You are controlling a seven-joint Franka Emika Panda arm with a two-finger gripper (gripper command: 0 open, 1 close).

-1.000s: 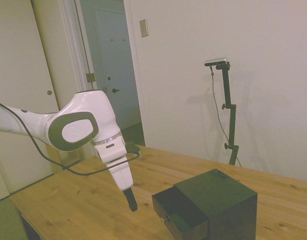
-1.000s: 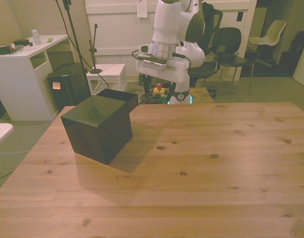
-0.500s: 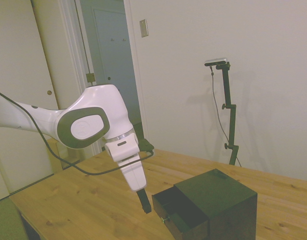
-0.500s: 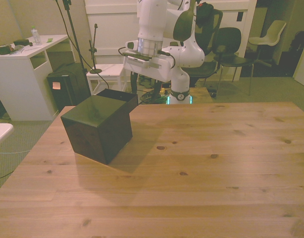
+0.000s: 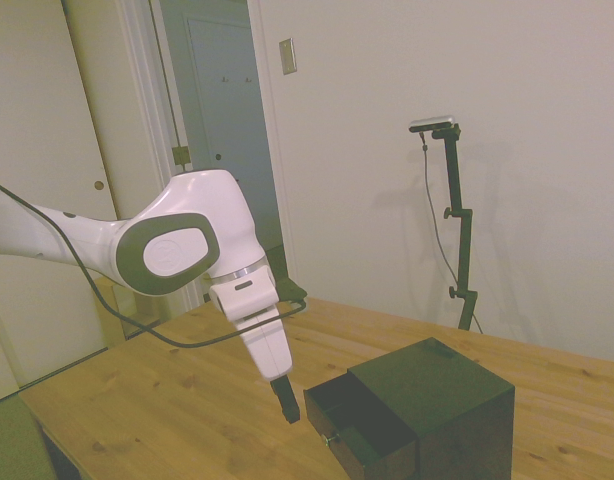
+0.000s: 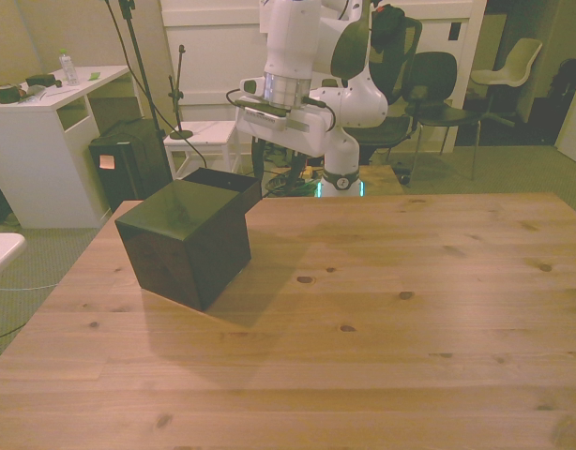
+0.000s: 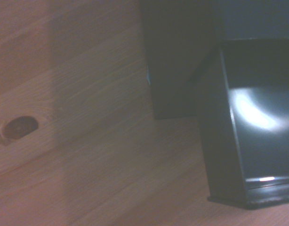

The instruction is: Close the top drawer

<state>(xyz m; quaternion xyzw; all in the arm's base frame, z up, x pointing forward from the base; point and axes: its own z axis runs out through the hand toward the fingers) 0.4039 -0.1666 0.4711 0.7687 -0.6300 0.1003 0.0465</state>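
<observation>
The top drawer [image 5: 359, 425] stands pulled out from the small dark chest [image 5: 437, 395], which sits on the wooden desk [image 5: 177, 410] toward the front view's left. In the side view the open drawer box juts from the chest toward the arm, and its flat front with the small brass knob [image 5: 327, 438] faces the arm's side.

The claw [image 5: 286, 402] hangs well above the desk, close beside the drawer's outer corner but apart from it; a sliver of bare wood shows between the tip and the drawer. It points down and leans slightly toward the chest. From the side view the fingers overlap into one dark tip, though they are spread nearly wide.

The relation that matters: the drawer's sliding axis runs from the claw's side back into the chest, so the drawer front lies just ahead of the claw along the push line. The claw sits near the corner, not squarely before the front, so it probably needs to shift across the face before pressing inward
</observation>
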